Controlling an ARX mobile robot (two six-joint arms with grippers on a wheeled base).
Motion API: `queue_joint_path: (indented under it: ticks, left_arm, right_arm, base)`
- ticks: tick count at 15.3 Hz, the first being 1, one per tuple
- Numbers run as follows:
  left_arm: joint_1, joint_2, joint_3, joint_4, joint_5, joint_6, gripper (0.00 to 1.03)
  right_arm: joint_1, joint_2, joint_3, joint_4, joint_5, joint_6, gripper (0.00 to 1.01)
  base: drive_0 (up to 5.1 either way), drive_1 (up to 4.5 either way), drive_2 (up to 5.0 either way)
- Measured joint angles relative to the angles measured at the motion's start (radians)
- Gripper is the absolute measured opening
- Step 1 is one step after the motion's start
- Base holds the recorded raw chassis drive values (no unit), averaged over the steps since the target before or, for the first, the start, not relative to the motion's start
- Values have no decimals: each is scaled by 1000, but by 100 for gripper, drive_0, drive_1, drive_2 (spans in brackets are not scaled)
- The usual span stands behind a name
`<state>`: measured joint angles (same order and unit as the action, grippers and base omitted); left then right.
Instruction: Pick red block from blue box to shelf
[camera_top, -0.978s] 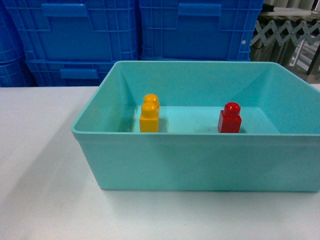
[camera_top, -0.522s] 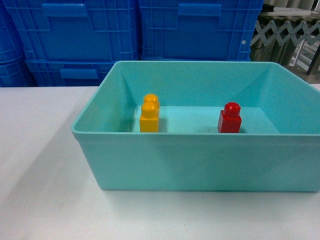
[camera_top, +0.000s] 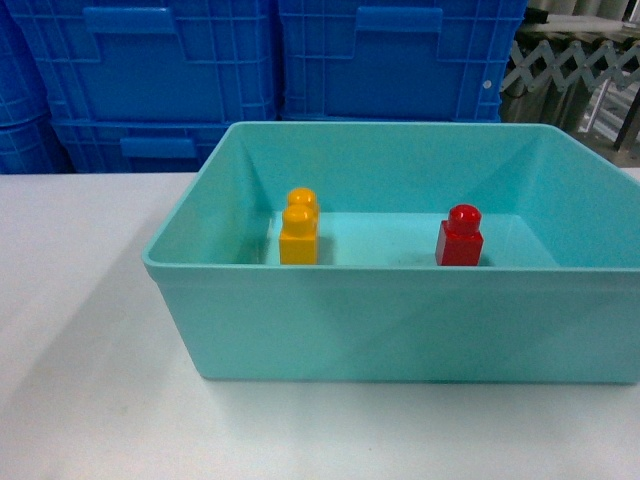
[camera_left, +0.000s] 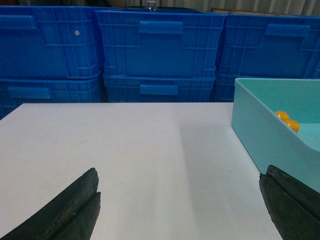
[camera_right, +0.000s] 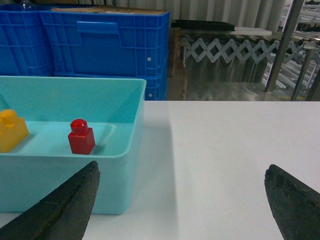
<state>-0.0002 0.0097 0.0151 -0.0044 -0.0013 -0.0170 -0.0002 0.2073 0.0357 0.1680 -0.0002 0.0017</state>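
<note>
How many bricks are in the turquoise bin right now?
2. The red block stands right of centre on the blue box floor; the orange-yellow brick stands apart to its left. The near wall may hide more.

Red block (camera_top: 460, 237) stands clear of orange brick (camera_top: 299, 229).

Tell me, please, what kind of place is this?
Probably a warehouse or workshop storage area: stacked blue crates stand behind a white table, and a folding metal gate stands beyond it.
</note>
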Motion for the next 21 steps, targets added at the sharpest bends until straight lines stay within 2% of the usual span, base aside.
queue_joint_path:
  ticks: [17,18,19,20,21]
  left_arm:
    - [0,0,0,0,0,0,98]
    - [0,0,0,0,-1,0,98]
    - [0,0,0,1,2,0,98]
    - [0,0,0,0,0,0,98]
    - [0,0,0,0,0,0,98]
  right_arm:
    - [0,0,0,0,0,0,98]
    - [-34,37,53,-174,-95,21,98]
    - [-74,124,106,-284,-176,44,98]
    - [-80,152,112,-316,-193,58,98]
    - [-77,161,111,-293,-199,59,98]
  base:
    - [0,0,0]
    - [0,0,0]
    - [0,0,0]
    - [0,0,0]
    - [0,0,0]
